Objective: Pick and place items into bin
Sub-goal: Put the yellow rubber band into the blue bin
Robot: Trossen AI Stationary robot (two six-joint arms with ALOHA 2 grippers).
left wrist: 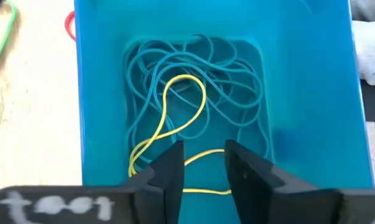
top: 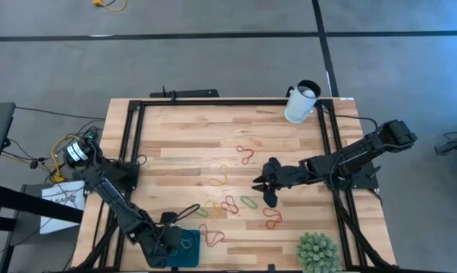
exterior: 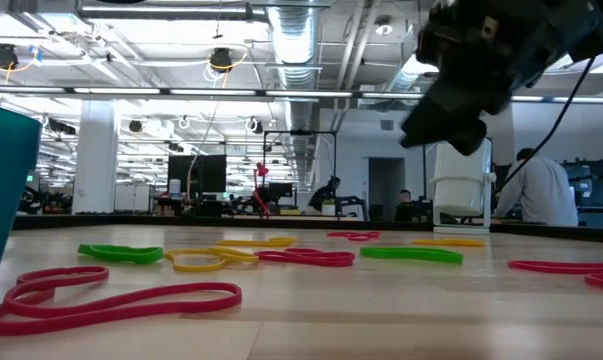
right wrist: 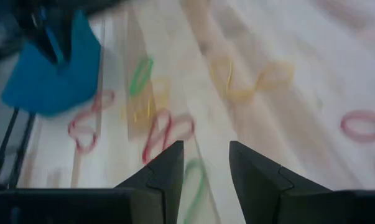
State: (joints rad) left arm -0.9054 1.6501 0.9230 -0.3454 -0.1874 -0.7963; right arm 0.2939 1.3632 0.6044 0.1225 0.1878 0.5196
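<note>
The teal bin (top: 189, 256) stands at the table's near edge, left of the middle. In it lie several blue bands (left wrist: 231, 81) and a yellow band (left wrist: 184, 106). My left gripper (left wrist: 204, 163) is open just above the bin's inside (top: 184, 241); the yellow band runs under its fingertips. My right gripper (top: 260, 184) is open and empty, above the table's middle (right wrist: 206, 165). Loose bands lie flat on the wood: several red ones (top: 245, 154), two green ones (top: 249, 202), some yellow ones (top: 219, 180), and a red one (top: 213, 236) beside the bin.
A white cup (top: 302, 101) stands at the far right corner and a spiky green plant (top: 317, 252) at the near right corner. Black frame rails (top: 133, 144) run along the table's sides. The low view shows a person (exterior: 541, 190) in the room behind.
</note>
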